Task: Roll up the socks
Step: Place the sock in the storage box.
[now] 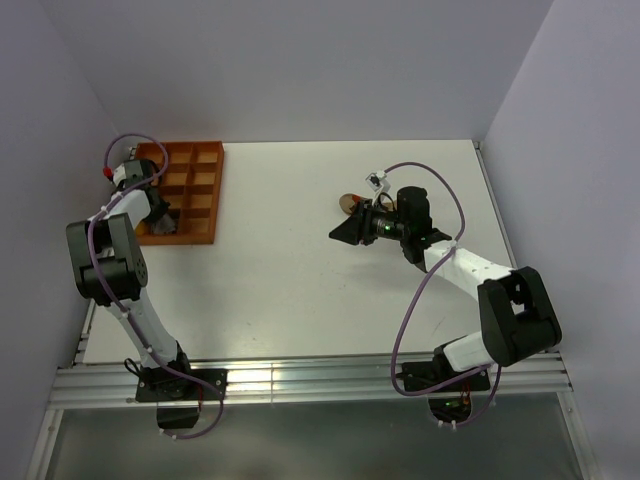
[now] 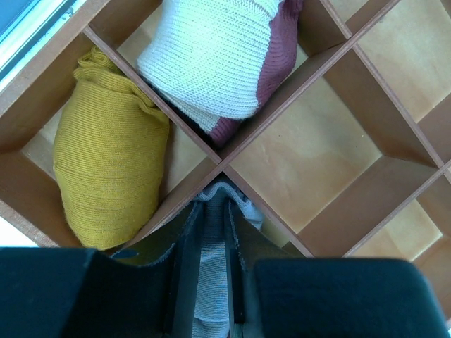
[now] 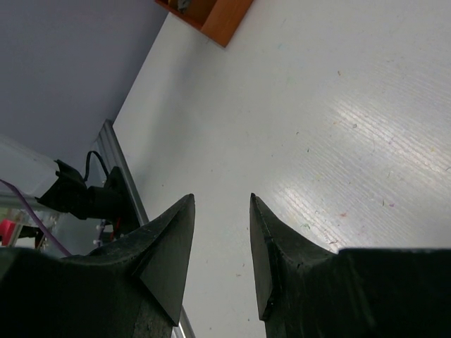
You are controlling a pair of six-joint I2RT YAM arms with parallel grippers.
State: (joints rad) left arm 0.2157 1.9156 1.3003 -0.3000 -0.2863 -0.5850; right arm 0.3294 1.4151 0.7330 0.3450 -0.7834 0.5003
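Socks update: the grey, finely striped knitted sock [image 2: 211, 274] sits low in a cell of the orange-brown wooden divider tray [image 2: 303, 81], in the near row, one cell right of the corner. The left pincer [image 2: 213, 208] is down in that cell, and its two dark fingers are clenched on the grey fabric. Two neighbouring cells are taken. One holds a mustard-yellow knitted roll [image 2: 109, 169], and the cell beside that holds a white-and-maroon knitted roll [image 2: 211, 56].

Well to the right of the tray, the right pincer [image 3: 221, 201] hangs over the bare white worktop [image 3: 338, 105], released with nothing between its jaws. Just past it, on the side away from the arm bases, lies something tan, partly hidden by the pincer. Too little of it can be made out to say whether it's the second sock.

My read is that this is the stowing step, with the grey sock being seated in its cell. Next the left pincer needs to let go and lift straight up between the dividers, because any snag on the knit could pull the sock loose. If the tan item is a sock, it looks like the next candidate.
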